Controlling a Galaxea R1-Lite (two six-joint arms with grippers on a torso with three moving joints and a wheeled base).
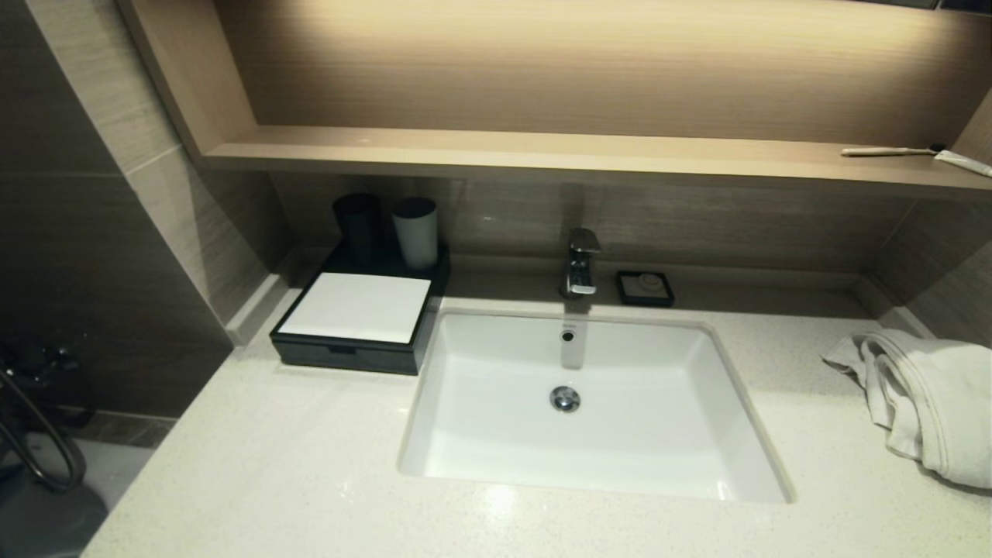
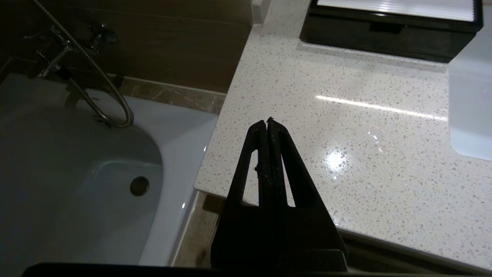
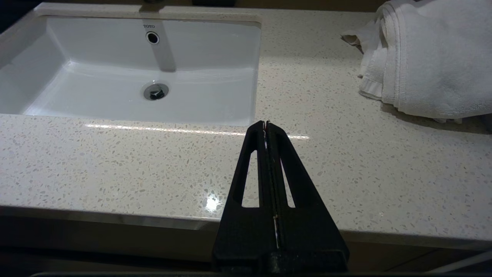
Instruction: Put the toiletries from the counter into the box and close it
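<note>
A black box with a white lid point(image 1: 353, 322) sits shut on the counter left of the sink; its front edge shows in the left wrist view point(image 2: 388, 27). A toothbrush point(image 1: 887, 151) and a small tube point(image 1: 965, 163) lie on the wooden shelf at the far right. My left gripper point(image 2: 267, 121) is shut and empty above the counter's front left corner. My right gripper point(image 3: 265, 124) is shut and empty above the counter's front edge, right of the sink. Neither gripper shows in the head view.
White sink point(image 1: 589, 480) with chrome faucet point(image 1: 581, 263) in the middle. Two cups point(image 1: 415, 231) stand behind the box. A soap dish point(image 1: 645, 287) sits by the faucet. A folded white towel point(image 1: 922, 399) lies at right. A bathtub point(image 2: 77, 184) lies left of the counter.
</note>
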